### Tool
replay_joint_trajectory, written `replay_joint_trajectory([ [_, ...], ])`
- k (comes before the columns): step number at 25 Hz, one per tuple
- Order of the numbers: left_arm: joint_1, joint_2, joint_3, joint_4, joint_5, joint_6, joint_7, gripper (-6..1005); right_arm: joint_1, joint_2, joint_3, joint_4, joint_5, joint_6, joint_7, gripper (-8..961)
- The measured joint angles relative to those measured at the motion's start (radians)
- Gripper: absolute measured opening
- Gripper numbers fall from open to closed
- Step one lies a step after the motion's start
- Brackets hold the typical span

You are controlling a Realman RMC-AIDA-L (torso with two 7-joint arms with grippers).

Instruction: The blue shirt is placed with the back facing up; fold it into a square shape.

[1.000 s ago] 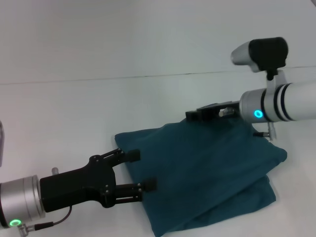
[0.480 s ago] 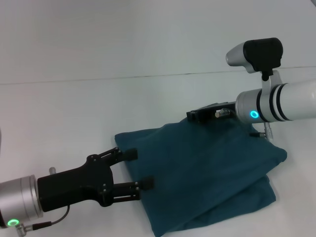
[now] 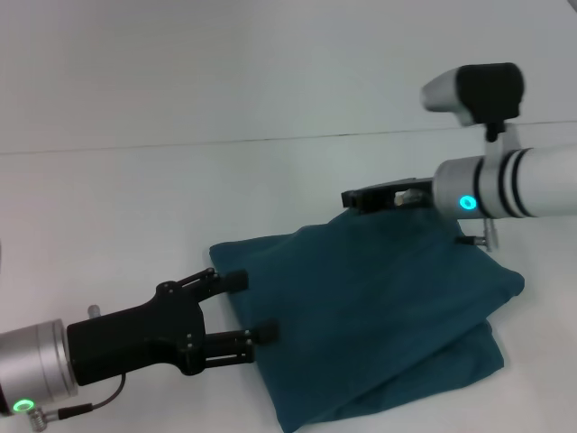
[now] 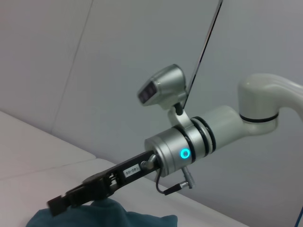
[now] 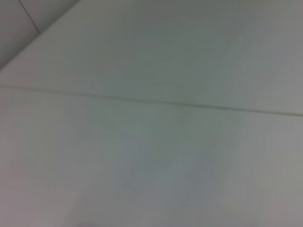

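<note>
Two arms reach in over a white tabletop [image 3: 135, 198] in the head view, with the blue shirt [image 3: 379, 316] lying folded into a rough, rumpled block toward the right and near side. The left end effector [image 3: 251, 307] sits at the shirt's left edge, its two black fingers spread apart with nothing between them, the tips over the cloth's border. The right end effector [image 3: 370, 196] hangs just above the shirt's far edge; whether its fingers are apart or together cannot be told.

From the left wrist view, the right end effector [image 4: 75, 197] slants down toward a bunched hump of the blue shirt [image 4: 99, 216], its tip just above the fabric.

Only pale, plain surface crossed by a thin dark line shows in the right wrist view.
</note>
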Motion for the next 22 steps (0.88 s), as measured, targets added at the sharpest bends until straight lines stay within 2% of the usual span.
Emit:
replay_joint_trajectory([
  [6, 0.001, 0.000, -0.010, 0.000, 0.000, 0.000, -0.005, 936, -0.124, -0.010, 0.006, -0.161, 0.070, -0.132, -0.003, 0],
  [8, 0.001, 0.000, -0.010, 0.002, 0.000, 0.000, -0.009, 936, -0.164, -0.021, 0.010, -0.207, 0.076, -0.213, 0.005, 0],
  [9, 0.001, 0.000, -0.010, 0.002, 0.000, 0.000, -0.010, 936, -0.179, -0.028, 0.014, -0.222, 0.076, -0.243, 0.009, 56],
  [13, 0.001, 0.000, -0.010, 0.000, 0.000, 0.000, -0.012, 936, -0.234, -0.075, 0.075, -0.243, 0.073, -0.390, 0.042, 258],
  [16, 0.001, 0.000, -0.010, 0.000, 0.000, 0.000, -0.014, 936, -0.281, -0.110, 0.163, -0.249, 0.075, -0.493, 0.057, 393],
  [19, 0.001, 0.000, -0.010, 0.000, 0.000, 0.000, -0.014, 936, -0.325, -0.137, 0.255, -0.255, 0.068, -0.570, 0.067, 427],
  [22, 0.002, 0.000, -0.010, 0.002, 0.000, 0.001, -0.014, 936, -0.361, -0.170, 0.306, -0.255, 0.042, -0.619, 0.113, 484],
])
